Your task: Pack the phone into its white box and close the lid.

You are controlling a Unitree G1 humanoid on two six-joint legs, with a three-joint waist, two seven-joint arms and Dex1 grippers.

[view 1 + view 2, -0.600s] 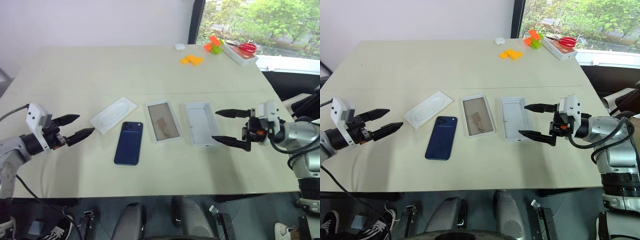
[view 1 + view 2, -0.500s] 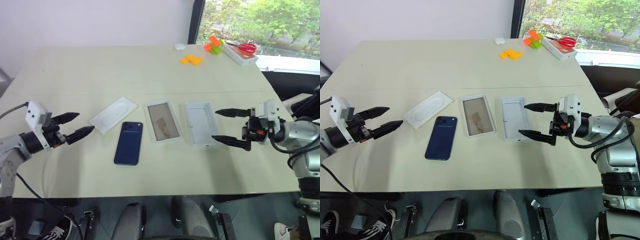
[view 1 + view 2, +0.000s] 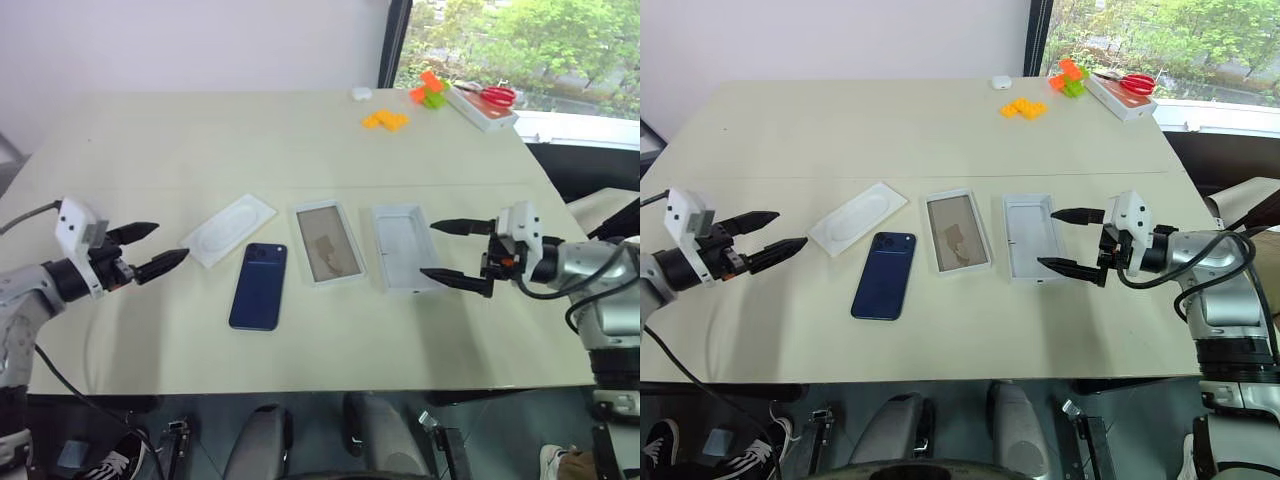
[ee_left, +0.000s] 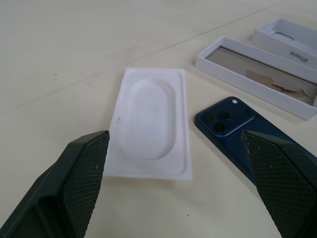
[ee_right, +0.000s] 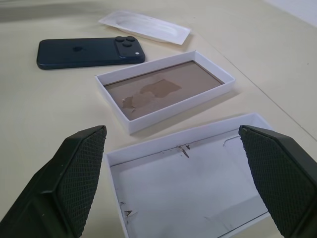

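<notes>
The dark navy phone [image 3: 259, 286] lies flat, back up, on the cream table. Just to its right sits the white box [image 3: 326, 243] with its tan floor showing. Right of that, the lid [image 3: 401, 247] lies with its plain white inside facing up. My left gripper [image 3: 152, 250] hovers open to the left of the phone, fingers pointing toward it. On the right, beside the lid, my right gripper [image 3: 446, 250] is open and empty. In the wrist views the phone [image 4: 250, 143], the box [image 5: 166, 92] and the lid [image 5: 193, 180] lie ahead of the fingers.
A thin white embossed sheet [image 3: 228, 229] lies between my left gripper and the phone. At the far right corner are orange blocks [image 3: 384, 120], green and orange pieces [image 3: 429, 90], a white box with red scissors [image 3: 484, 103] and a small white object [image 3: 360, 94].
Both grippers stay open and nearly still; the right one has edged slightly toward the lid. Phone, box and lid have not moved.
</notes>
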